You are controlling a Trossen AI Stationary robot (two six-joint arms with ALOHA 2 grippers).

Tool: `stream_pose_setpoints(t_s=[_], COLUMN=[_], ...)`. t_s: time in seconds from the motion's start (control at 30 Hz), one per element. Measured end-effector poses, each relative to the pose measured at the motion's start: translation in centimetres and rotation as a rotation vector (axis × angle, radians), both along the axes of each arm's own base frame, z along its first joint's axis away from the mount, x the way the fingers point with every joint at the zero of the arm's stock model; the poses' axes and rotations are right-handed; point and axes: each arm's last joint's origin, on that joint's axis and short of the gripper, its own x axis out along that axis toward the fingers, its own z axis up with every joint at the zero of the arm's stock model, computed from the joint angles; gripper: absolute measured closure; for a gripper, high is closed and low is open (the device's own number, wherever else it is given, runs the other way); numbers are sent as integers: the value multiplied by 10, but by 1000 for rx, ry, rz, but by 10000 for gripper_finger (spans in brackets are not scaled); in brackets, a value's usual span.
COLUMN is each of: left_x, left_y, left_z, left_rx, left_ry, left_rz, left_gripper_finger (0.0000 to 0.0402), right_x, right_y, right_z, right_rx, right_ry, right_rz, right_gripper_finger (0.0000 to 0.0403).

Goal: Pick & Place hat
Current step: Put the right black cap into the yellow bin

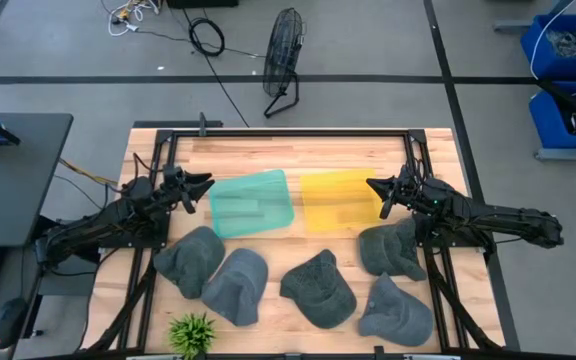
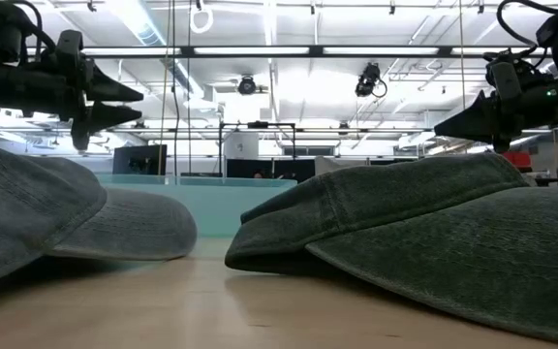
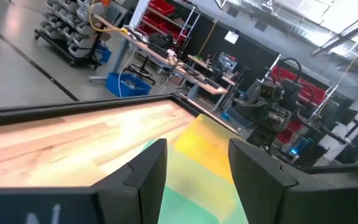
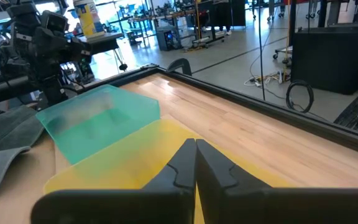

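Observation:
Several grey hats lie along the near half of the table: one at the left (image 1: pixel 190 260), one beside it (image 1: pixel 236 284), one in the middle (image 1: pixel 318 289), one near the right (image 1: pixel 393 309) and one farther back under my right arm (image 1: pixel 392 248). My left gripper (image 1: pixel 206 186) hovers open at the left edge of the teal tray (image 1: pixel 252 203). In its wrist view, the left gripper (image 3: pixel 194 171) shows a wide gap. My right gripper (image 1: pixel 372 185) is shut, raised beside the yellow tray (image 1: pixel 338 200); its fingers (image 4: pixel 196 163) meet. Neither touches a hat.
A black frame (image 1: pixel 288 133) runs along the table's far edge and sides. A small green plant (image 1: pixel 192 333) stands at the near edge, left of centre. Bare wood lies behind the trays. A floor fan (image 1: pixel 283 55) and blue bins (image 1: pixel 568 70) stand beyond the table.

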Motion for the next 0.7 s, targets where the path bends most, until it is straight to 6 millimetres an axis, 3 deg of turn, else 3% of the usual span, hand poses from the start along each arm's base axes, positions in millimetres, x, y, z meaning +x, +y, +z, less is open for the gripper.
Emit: stream_pose_setpoints(t_s=[0.07,0.27,0.5,0.7], left_x=[0,0,-1,-1], left_y=[0,1,1,0], left_z=[0,-1,8,10], left_rx=[-13,-47,23,73], left_ry=[-7,-9,-81,-75], left_rz=[1,18,20,-5], left_gripper_finger=[224,225,225,225], right_x=[0,0,-2,-1], right_y=[0,0,-3,-3], right_z=[0,0,2,1], right_rx=[6,252,18,72], right_ry=[-3,-134,-36,-59], right_rz=[-1,-39,-118,-106], right_gripper_finger=[392,392,392,392])
